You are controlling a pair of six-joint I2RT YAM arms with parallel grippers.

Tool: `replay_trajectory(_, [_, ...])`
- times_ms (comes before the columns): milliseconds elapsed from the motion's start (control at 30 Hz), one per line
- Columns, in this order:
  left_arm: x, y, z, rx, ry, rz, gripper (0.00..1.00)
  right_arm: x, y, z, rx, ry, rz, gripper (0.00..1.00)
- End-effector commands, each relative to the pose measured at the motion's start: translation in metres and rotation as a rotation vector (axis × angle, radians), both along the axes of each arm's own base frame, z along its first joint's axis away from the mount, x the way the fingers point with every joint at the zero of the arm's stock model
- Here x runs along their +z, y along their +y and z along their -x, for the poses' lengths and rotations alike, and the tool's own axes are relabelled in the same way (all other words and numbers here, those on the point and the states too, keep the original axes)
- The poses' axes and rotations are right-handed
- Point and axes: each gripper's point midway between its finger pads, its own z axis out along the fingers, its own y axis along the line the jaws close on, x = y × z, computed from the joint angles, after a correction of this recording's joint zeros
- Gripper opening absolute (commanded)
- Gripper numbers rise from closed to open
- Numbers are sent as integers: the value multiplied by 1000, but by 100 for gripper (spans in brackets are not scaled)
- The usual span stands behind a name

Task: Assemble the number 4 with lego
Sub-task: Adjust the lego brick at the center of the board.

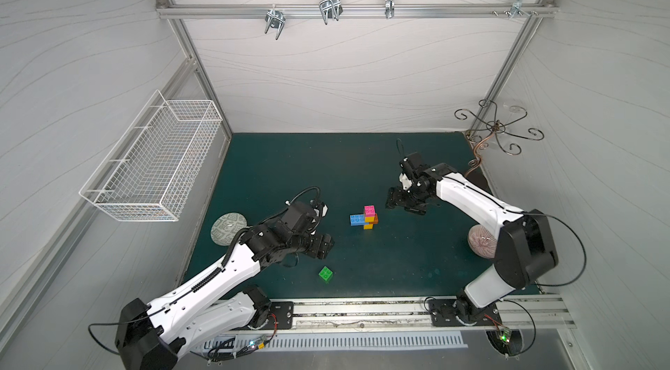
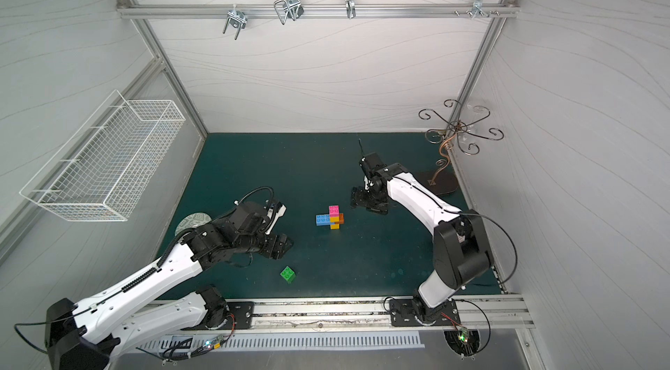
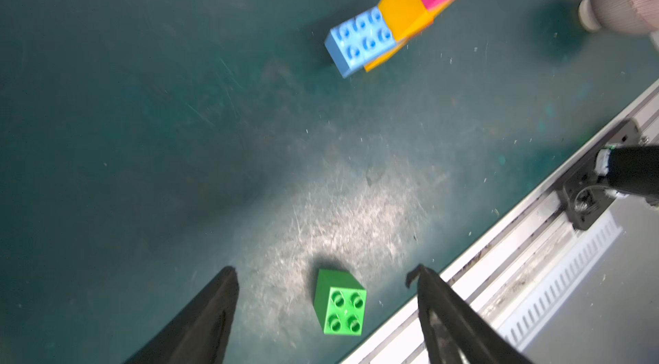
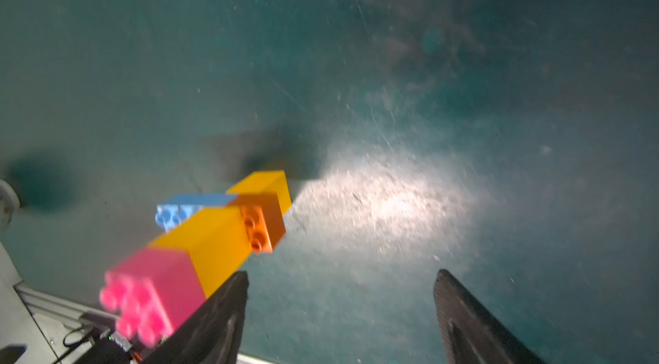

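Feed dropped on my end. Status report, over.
Left gripper open, poised at green brick, which lies loose, unjoined. Right gripper open, empty, beside partial 4. Nothing blocking.

Enclosure and table surface, viewed from my remote station

I observe pale walls (image 1: 344, 78) with faint wavy lines, braced by aluminium frame bars (image 1: 192, 60). A cross rail (image 1: 435, 9) on the far wall carries metal hooks (image 1: 329, 11). A white wire basket (image 1: 152, 169) hangs on the left wall. A curled metal stand (image 1: 497, 128) occupies the far right corner. The table (image 1: 290, 169) is dark green and scuffed, with a bright glare patch in both wrist views.
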Motion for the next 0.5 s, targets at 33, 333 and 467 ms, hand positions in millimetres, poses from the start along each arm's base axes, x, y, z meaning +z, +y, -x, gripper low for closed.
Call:
replay_trajectory(33, [-11, 11, 7, 69, 18, -51, 80, 13, -7, 24, 18, -4, -39, 86])
replay_trajectory(333, [-20, 7, 23, 46, 24, -96, 78, 38, 14, 47, 115, -56, -111, 99])
replay_trajectory(467, [-21, 5, 29, 35, 21, -105, 77, 50, 27, 45, 149, -74, -144, 99])
